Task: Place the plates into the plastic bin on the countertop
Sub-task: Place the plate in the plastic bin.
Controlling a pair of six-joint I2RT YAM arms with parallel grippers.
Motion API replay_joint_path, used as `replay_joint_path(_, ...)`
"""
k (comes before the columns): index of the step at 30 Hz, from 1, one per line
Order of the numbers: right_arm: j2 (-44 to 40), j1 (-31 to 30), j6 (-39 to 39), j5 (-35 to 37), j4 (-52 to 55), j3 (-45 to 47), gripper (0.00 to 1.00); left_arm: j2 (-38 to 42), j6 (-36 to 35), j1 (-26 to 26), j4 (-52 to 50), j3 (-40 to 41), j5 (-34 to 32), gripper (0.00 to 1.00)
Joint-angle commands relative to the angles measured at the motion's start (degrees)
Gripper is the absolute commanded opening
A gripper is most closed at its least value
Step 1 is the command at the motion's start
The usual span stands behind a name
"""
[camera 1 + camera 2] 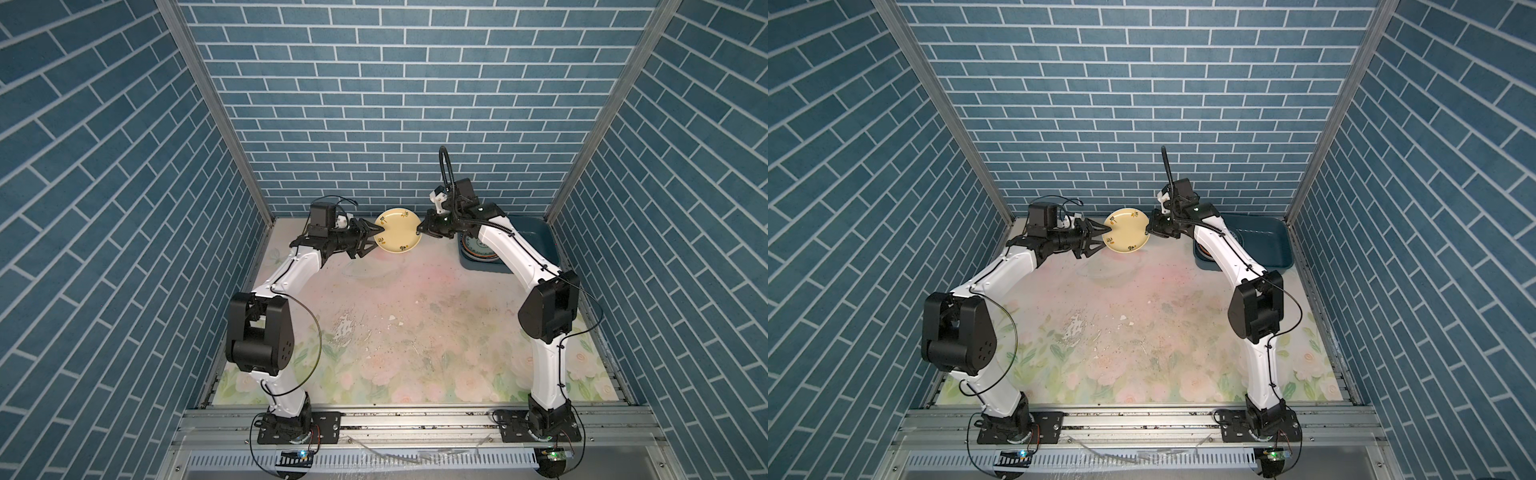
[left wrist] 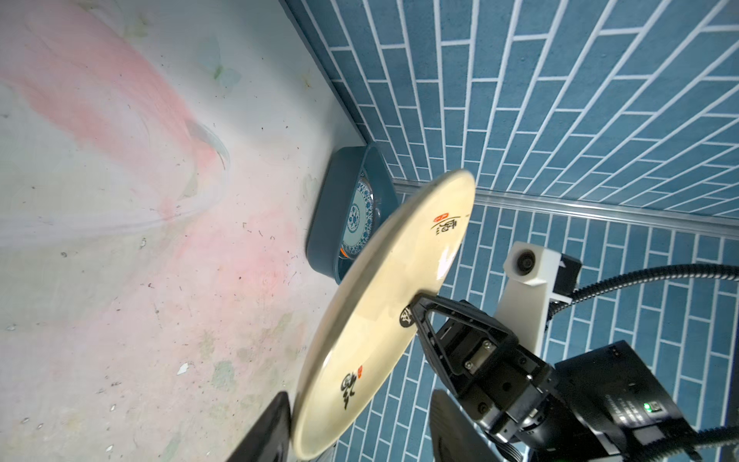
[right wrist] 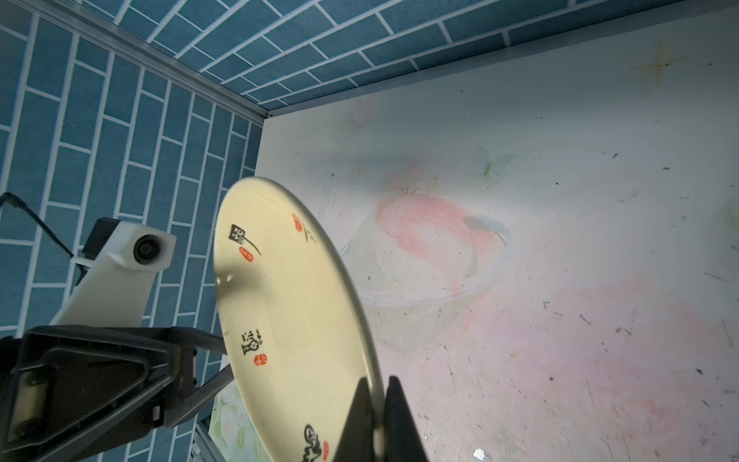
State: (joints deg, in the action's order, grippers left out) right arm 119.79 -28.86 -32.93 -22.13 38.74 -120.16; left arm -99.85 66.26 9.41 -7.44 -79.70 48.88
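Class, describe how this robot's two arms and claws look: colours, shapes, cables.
The left arm and right arm have white curved links, bulky black joints and thin black cables. The left claw and right claw are black, with triangular open-frame fingers.

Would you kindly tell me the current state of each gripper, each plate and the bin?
cream-yellow plate: lifted above the countertop, tilted.
right gripper: shut on the cream-yellow plate's rim.
left gripper: open, jaws spread either side of the cream-yellow plate's rim.
plastic bin: upright, plates inside.
blue-patterned plate: lying in the plastic bin, on top.
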Motion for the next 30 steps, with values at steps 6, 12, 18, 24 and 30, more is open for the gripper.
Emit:
replay_joint_path(6, -4.29, 5.49, -2.1, 4.68, -0.7, 5.64, 0.0, 3.59, -5.88, 0.41, 0.12, -3.34, -0.5, 0.97)
replay_joint_path(12, -10.89, 13.19, -6.24, 4.52, -6.62, 16.83, 0.0, 3.07, -13.45, 3.42, -5.36, -9.33, -1.75, 1.0)
replay_joint_path(18, -16.27, 21.21, -8.33, 4.29, -11.45, 27.68, 0.01, 0.44, -9.95, 5.23, 0.38, -8.59, -1.43, 1.0)
replay_joint_path(24, -15.05, 26.84, -8.47, 3.36, -13.25, 31.4, 0.01, -3.29, -11.3, 8.05, 2.15, -11.44, -2.58, 1.0)
replay_joint_path(30, -7.82, 28.91, -8.82, 2.82, -14.93, 26.85, 0.01, -8.61, -13.34, 12.53, 1.4, -18.36, -2.68, 1.0)
